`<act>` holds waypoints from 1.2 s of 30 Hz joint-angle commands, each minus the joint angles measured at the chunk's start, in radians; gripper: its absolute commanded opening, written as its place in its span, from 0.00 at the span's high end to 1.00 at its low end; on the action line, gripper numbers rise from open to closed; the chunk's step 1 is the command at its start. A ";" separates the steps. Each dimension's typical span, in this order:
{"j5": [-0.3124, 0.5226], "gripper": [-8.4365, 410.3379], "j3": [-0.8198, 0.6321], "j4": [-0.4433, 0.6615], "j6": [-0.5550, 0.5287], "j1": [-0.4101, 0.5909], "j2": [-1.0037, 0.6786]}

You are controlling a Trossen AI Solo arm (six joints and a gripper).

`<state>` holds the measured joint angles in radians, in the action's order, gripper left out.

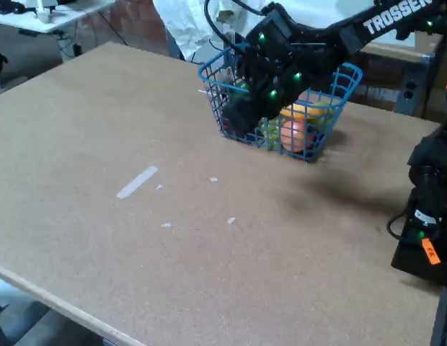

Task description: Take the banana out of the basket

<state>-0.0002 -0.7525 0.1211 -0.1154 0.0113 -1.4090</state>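
Bare tabletop (101,238) fills the near part of the fixed view, brown board, front edge running along the bottom left. Strip of pale tape (137,182) lies on it, well down-left of the pincer, a few small white scraps (231,220) scattered near it. Black arm base (425,216) stands at the right edge, orange tag on it, well right of and below the pincer.

Black arm (353,32) with white TROSSEN lettering comes in from the top right and angles down-left in front of the blue wire-mesh basket (347,81). Green lights dot the wrist housing. Pincer (241,115) sits at the arm's lower left end, over the basket's left half, in front of the near mesh wall from this angle. Fingers are dark and blurred against the housing, so cannot tell how far apart they are or whether they hold anything.

Banana (313,109) shows as a yellow patch inside the basket, just right of the pincer, partly hidden by the arm; cannot tell if the pincer touches it. Round orange-pink fruit (295,134) sits below the banana against the near wall, right of the pincer. Small greenish item (270,131) lies between that fruit and the pincer, too blurred to name. Basket rests on the table at the far side.
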 commanded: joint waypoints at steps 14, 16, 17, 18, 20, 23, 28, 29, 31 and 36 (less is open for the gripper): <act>0.048 0.42 -0.361 0.289 -0.147 0.000 0.022; 0.087 0.40 -0.433 0.359 -0.164 0.000 0.022; 0.109 0.39 -0.467 0.395 -0.175 0.001 0.022; 0.127 0.37 -0.499 0.429 -0.182 0.005 0.022; 0.151 0.34 -0.558 0.495 -0.200 0.018 0.022; 0.158 0.27 -0.631 0.589 -0.225 0.059 0.022; 0.158 0.16 -0.685 0.678 -0.225 0.160 0.022; 0.157 0.14 -0.687 0.689 -0.223 0.183 0.022; 0.156 0.11 -0.686 0.703 -0.217 0.230 0.022; 0.133 0.05 -0.684 0.734 -0.195 0.333 0.013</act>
<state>0.1493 -1.4368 0.8349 -0.3214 0.2863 -1.3903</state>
